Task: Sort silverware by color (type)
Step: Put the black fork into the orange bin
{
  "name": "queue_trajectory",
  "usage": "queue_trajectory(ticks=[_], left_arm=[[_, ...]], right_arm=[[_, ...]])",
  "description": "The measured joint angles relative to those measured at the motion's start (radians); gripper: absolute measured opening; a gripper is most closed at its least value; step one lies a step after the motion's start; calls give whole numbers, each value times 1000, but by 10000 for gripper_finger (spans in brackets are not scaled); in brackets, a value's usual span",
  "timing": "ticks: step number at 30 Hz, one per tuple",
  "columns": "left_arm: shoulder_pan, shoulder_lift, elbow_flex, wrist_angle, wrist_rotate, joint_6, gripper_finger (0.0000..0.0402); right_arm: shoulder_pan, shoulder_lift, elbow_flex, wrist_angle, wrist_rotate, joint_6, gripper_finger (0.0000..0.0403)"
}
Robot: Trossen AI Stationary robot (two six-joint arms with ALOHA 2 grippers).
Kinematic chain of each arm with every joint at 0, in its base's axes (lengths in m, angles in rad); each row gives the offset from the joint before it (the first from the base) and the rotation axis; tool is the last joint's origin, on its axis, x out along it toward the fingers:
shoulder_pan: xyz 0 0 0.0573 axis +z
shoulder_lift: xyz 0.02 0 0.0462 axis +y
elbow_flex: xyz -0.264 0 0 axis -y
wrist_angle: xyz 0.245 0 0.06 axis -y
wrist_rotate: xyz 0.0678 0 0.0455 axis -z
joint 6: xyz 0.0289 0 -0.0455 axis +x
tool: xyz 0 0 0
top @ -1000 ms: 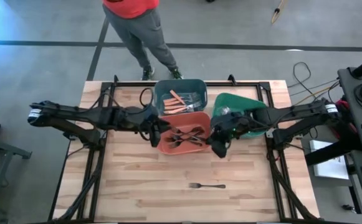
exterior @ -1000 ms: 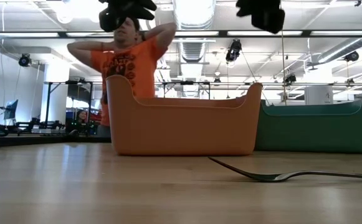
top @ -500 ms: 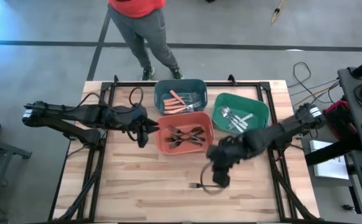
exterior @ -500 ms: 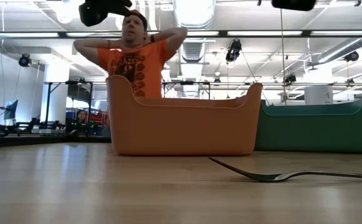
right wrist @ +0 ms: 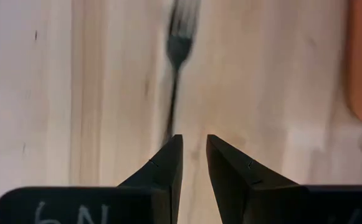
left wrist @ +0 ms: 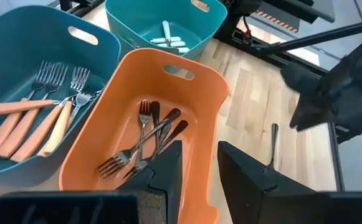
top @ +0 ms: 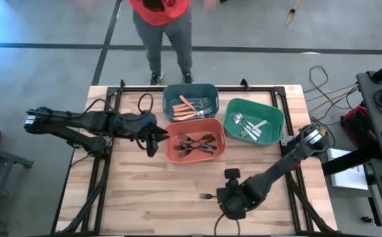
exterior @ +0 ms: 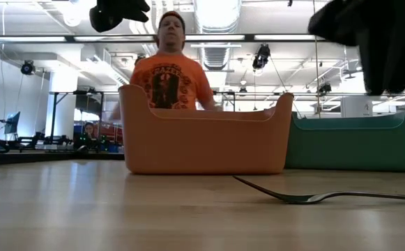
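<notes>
Pale wood table: slim black fork; right gripper fingers slightly apart above.

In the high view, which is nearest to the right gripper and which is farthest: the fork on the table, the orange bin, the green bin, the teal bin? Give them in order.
From the right gripper, at the table's near edge:
1. Fork on the table, right beside the gripper.
2. Orange bin, centre of the table.
3. Green bin, on the right.
4. Teal bin, at the far edge.
</notes>
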State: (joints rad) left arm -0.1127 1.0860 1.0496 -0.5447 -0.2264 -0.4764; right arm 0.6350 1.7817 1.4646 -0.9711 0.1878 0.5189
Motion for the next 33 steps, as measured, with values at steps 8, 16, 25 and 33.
queue_trajectory(ticks=[8, 16, 25, 33], left_arm=[[0, 19, 0, 3, 0, 26, 84], [0, 22, 1, 6, -22, 51, 84], [-5, 20, 1, 7, -52, 48, 84], [-18, 20, 1, 6, -52, 46, 84]], right_arm=[[0, 119, -1, 189, -4, -14, 63], [0, 167, -4, 277, 15, 44, 64], [2, 167, -10, 303, 25, 74, 110], [2, 167, -12, 302, 44, 72, 172]])
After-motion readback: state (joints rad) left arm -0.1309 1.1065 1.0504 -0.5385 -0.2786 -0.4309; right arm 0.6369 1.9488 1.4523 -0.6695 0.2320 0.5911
